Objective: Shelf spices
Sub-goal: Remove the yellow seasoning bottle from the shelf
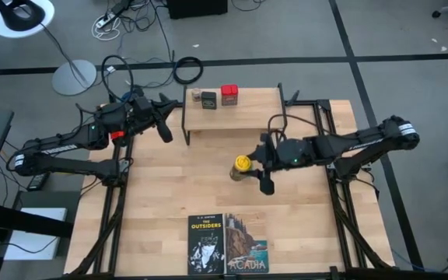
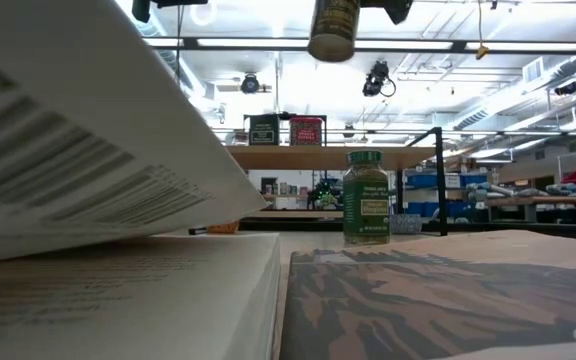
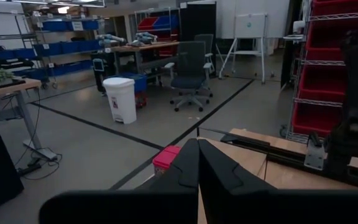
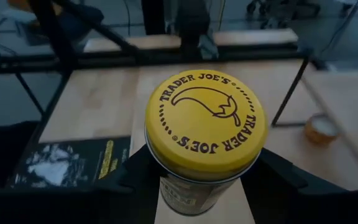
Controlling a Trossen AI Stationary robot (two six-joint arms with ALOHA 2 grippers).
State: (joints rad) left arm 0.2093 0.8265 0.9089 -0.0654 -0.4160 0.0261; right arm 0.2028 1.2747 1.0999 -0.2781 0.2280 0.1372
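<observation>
The shelf (image 1: 234, 111) stands at the table's far middle, with a dark tin (image 1: 208, 98) and a red tin (image 1: 229, 95) on its top board. A green-lidded jar (image 2: 366, 198) stands upright on the table, below the board in the low view. My right gripper (image 1: 253, 168) is shut on a yellow-lidded jar (image 4: 205, 121), held in the air over the table's middle, nearer than the shelf. My left gripper (image 1: 164, 128) is shut and holds nothing, just left of the shelf. The red tin (image 3: 166, 158) shows past its fingers. My right gripper pinches the jar's glass body just under the yellow lid (image 4: 191, 193), one finger (image 4: 135, 177) on each side. The fingers come from the table's right, slanting a little downward. The jar is lifted clear of the table (image 2: 334, 28), nearly upright with its lid up.
Two paperback books (image 1: 206, 243) (image 1: 246, 243) lie side by side at the table's near edge; they fill the foreground of the low view. Black frame rails (image 1: 329, 132) run along both table sides. Bare wood lies between the books and the shelf.
</observation>
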